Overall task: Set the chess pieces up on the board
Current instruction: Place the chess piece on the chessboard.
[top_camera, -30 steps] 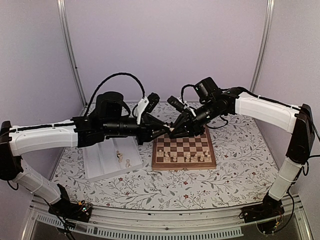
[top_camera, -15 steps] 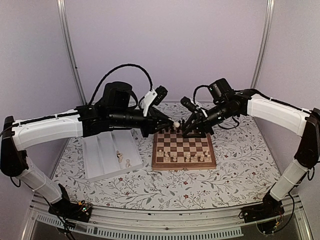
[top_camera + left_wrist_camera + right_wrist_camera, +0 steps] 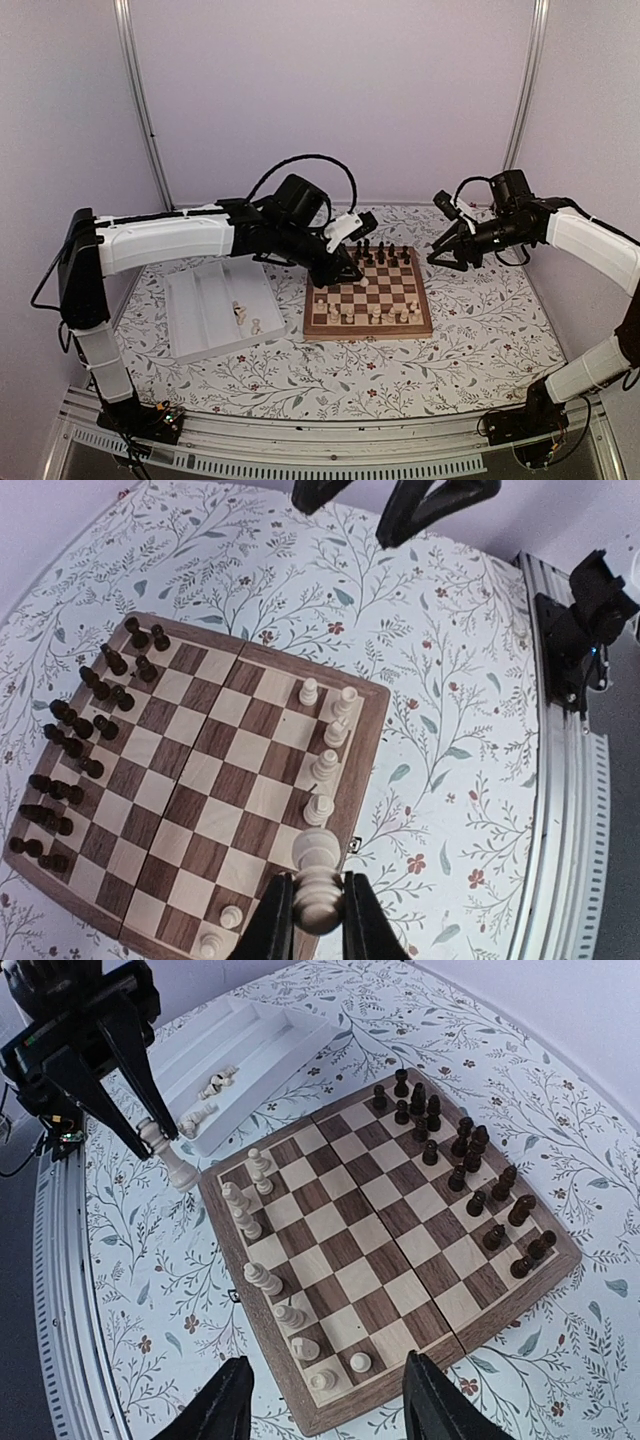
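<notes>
My left gripper (image 3: 318, 920) is shut on a pale cream chess piece (image 3: 317, 875), held above the board's (image 3: 372, 730) cream-side edge. In the top view this gripper (image 3: 350, 272) hangs over the board's (image 3: 368, 329) far-left part. Several cream pieces (image 3: 325, 768) stand along that edge, with two more (image 3: 232, 916) near the corner. My right gripper (image 3: 335, 1405) is open and empty, above the board's (image 3: 490, 1305) corner; in the top view it (image 3: 440, 256) is off the board's far-right. The right wrist view shows the left gripper's fingers (image 3: 125, 1060) holding the cream piece (image 3: 165, 1155).
Dark chessmen (image 3: 382, 256) fill the board's far rows. A white compartment tray (image 3: 195, 320) lies left of the board, with two cream pieces (image 3: 240, 313) in it. The floral tablecloth (image 3: 480, 330) surrounds the board. A metal rail (image 3: 560, 780) runs along the table's near edge.
The two grippers met above the board's far-left side a second ago. The right arm has drawn back to the right, open and empty. The left gripper keeps the cream piece and has swung over the board.
</notes>
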Robot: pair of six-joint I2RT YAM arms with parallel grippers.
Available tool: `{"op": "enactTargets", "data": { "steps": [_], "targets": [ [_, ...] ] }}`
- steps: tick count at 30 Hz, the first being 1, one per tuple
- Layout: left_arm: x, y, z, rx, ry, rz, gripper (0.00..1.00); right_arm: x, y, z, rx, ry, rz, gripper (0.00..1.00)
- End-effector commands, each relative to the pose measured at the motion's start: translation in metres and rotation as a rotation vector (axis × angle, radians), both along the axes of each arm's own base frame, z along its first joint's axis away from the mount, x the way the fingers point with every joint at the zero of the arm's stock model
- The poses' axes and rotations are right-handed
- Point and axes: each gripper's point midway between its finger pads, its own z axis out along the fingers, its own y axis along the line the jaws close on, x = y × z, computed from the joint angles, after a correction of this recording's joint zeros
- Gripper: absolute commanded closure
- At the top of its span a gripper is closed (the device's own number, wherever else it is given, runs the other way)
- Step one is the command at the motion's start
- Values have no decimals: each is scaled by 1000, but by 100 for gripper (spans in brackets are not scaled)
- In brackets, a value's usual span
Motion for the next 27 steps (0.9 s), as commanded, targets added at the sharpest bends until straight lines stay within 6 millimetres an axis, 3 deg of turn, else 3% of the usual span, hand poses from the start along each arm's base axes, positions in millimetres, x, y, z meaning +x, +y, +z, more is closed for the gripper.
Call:
{"op": "enactTargets", "data": {
  "steps": [1, 7, 14, 27],
  "targets": [
    [-12, -8, -27, 115, 16, -79, 91, 5, -6, 15, 6, -77, -37, 46],
    [-10, -20, -51, 194, 11, -105, 91, 6, -6, 17, 10, -85, -41, 45],
    [-7, -33, -67, 259, -25, -124, 90, 5, -6, 17, 14, -81, -39, 44],
    [-4, -27, -103, 404, -33, -127, 91, 4, -5, 16, 18, -79, -35, 43]
  ]
}}
